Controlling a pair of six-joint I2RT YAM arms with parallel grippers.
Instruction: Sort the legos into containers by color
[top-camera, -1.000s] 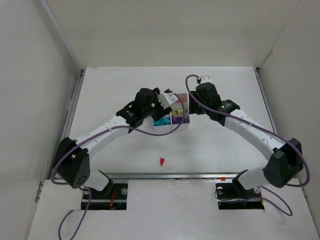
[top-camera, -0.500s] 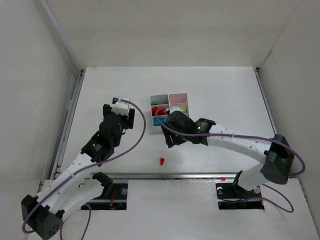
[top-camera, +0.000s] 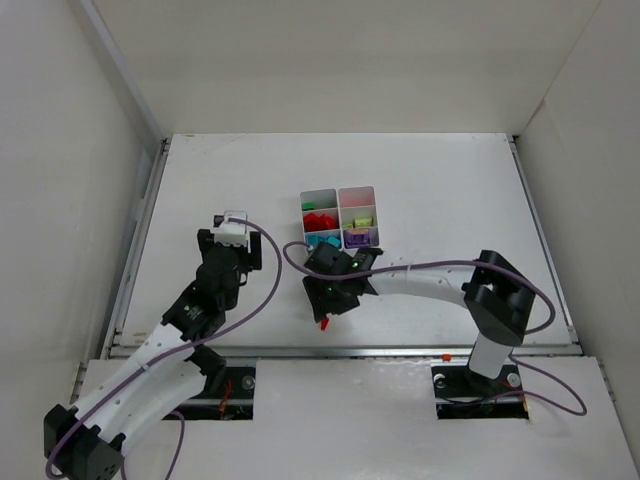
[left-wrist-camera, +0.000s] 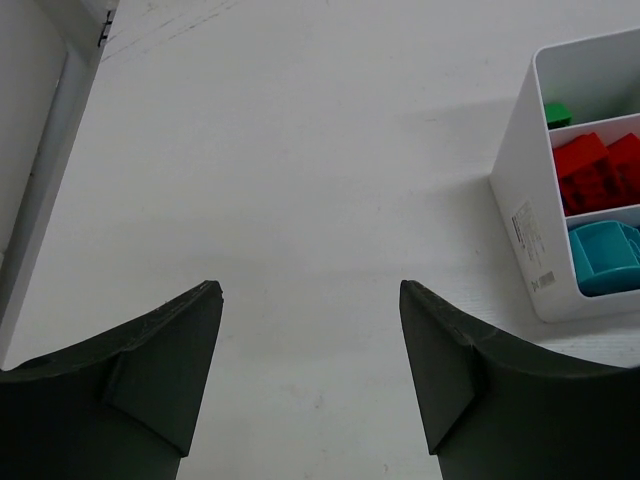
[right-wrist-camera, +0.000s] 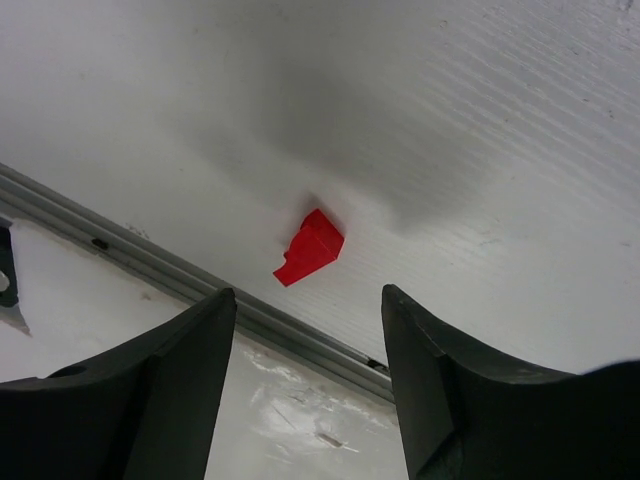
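One loose small red wedge-shaped plastic lego (right-wrist-camera: 310, 247) lies on the white table (top-camera: 450, 180) just beside the metal rail (right-wrist-camera: 100, 235) at the near edge, well apart from the white plastic six-compartment organiser (top-camera: 320, 191). Right gripper (right-wrist-camera: 307, 300) hangs over it, jaws apart, not touching. Left gripper (left-wrist-camera: 310, 290) is left of the organiser, jaws apart, empty. Its left column holds green, red and teal bricks (left-wrist-camera: 590, 175).
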